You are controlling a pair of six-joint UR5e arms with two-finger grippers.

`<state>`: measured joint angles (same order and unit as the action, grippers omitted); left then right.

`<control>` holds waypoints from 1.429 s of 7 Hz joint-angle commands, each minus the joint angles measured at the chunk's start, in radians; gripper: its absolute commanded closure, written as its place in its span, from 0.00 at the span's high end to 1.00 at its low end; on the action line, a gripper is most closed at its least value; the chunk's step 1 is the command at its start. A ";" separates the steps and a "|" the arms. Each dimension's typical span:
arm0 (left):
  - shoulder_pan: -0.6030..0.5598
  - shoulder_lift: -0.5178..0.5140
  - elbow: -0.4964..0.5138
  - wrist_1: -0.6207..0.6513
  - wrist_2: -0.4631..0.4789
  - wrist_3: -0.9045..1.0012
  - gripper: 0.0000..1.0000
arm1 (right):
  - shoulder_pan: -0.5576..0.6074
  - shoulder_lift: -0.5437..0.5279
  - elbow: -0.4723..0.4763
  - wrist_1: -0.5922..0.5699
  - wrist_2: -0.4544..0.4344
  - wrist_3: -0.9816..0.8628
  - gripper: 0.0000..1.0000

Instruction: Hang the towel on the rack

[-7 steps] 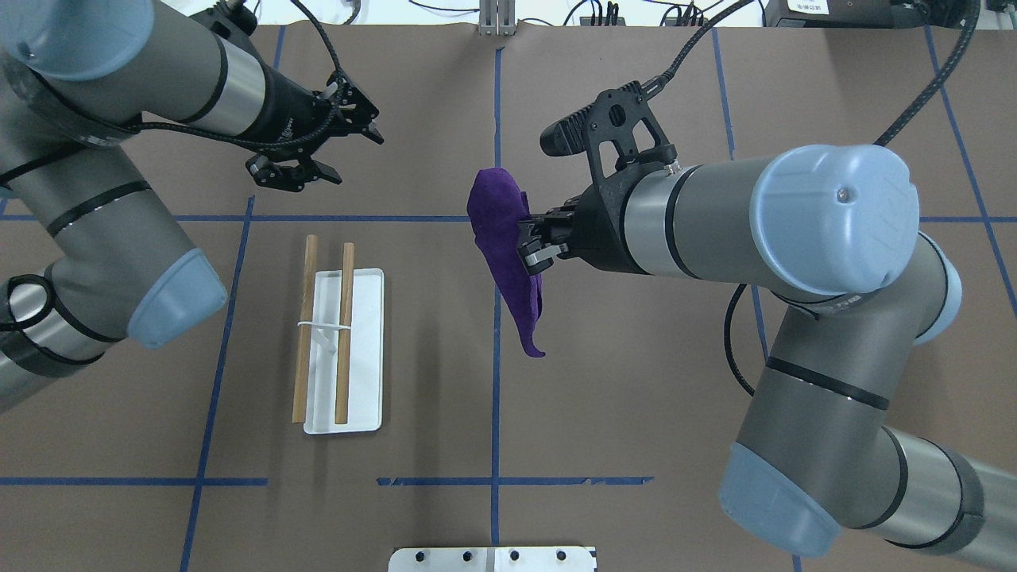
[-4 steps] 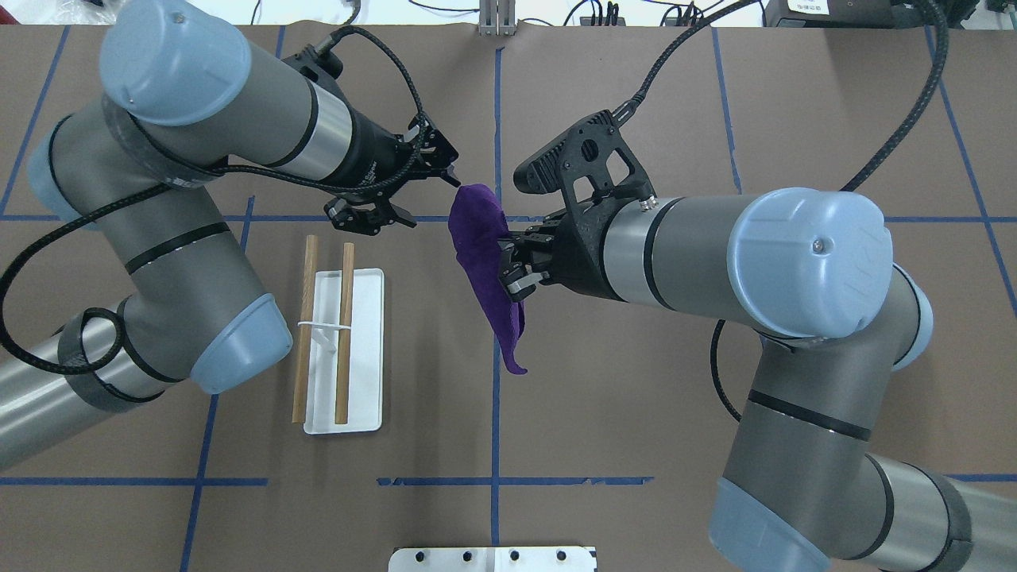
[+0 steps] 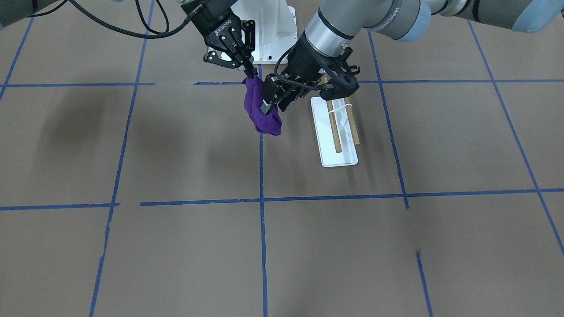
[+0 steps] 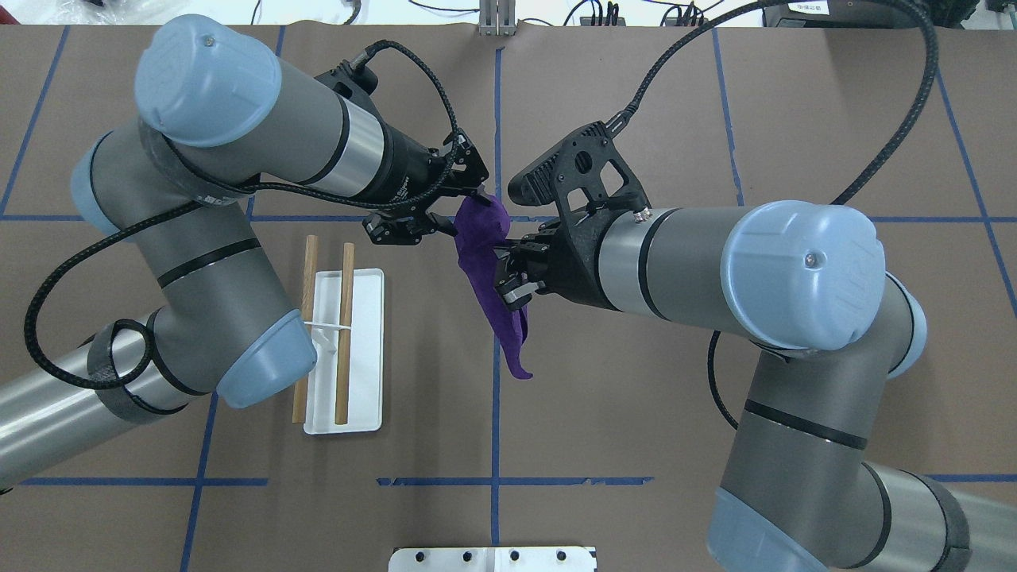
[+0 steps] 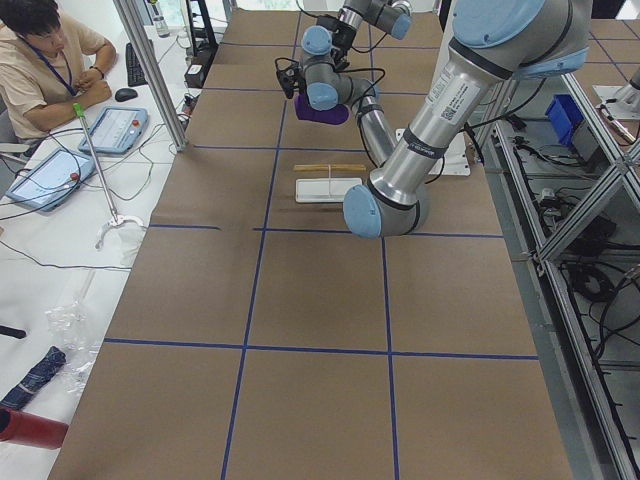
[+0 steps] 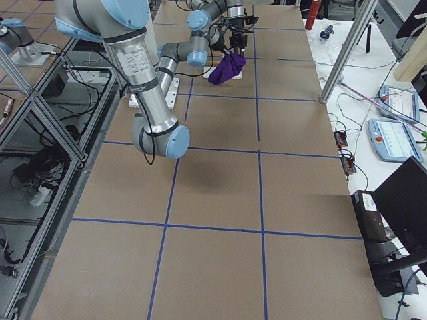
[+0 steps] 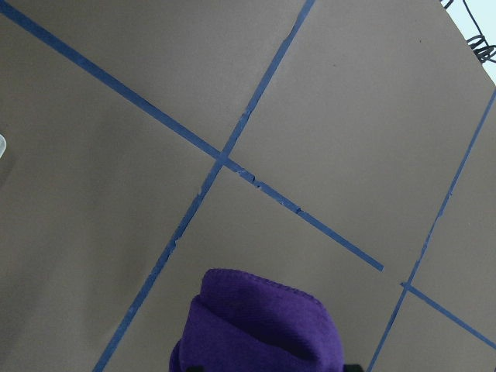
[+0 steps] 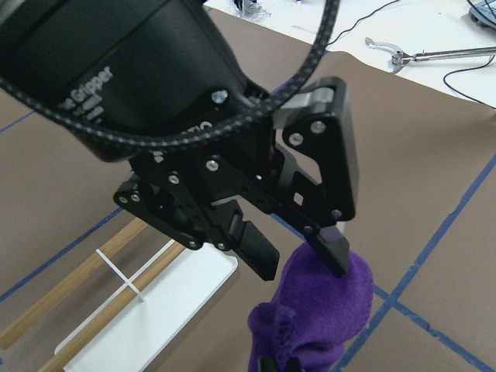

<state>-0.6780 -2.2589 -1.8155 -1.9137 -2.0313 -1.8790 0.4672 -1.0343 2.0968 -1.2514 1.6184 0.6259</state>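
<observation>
Our right gripper (image 4: 502,274) clamped towel (image 4: 479,238); left gripper (image 4: 463,210) gaped at its 12 o'clock corner. We feared shallow pinch slipping.

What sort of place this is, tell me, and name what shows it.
Probably a robotics lab workcell: a left arm and right arm reach over a table papered brown and gridded with blue tape, an operator sits beside it with teach pendants, and aluminium framing stands alongside.
</observation>
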 commanded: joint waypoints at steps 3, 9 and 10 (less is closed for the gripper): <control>0.005 0.009 -0.007 -0.021 0.003 -0.009 0.00 | 0.001 -0.012 -0.003 0.006 0.012 -0.070 0.10; -0.008 0.131 -0.128 -0.019 -0.003 0.145 0.00 | 0.340 -0.190 -0.029 -0.061 0.442 -0.083 1.00; -0.009 0.197 -0.190 -0.018 -0.007 0.246 0.00 | 0.403 -0.202 -0.050 -0.138 0.475 -0.103 1.00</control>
<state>-0.6848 -2.1239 -1.9487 -1.9330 -2.0340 -1.7284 0.7824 -1.2128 2.0709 -1.3144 2.0228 0.5422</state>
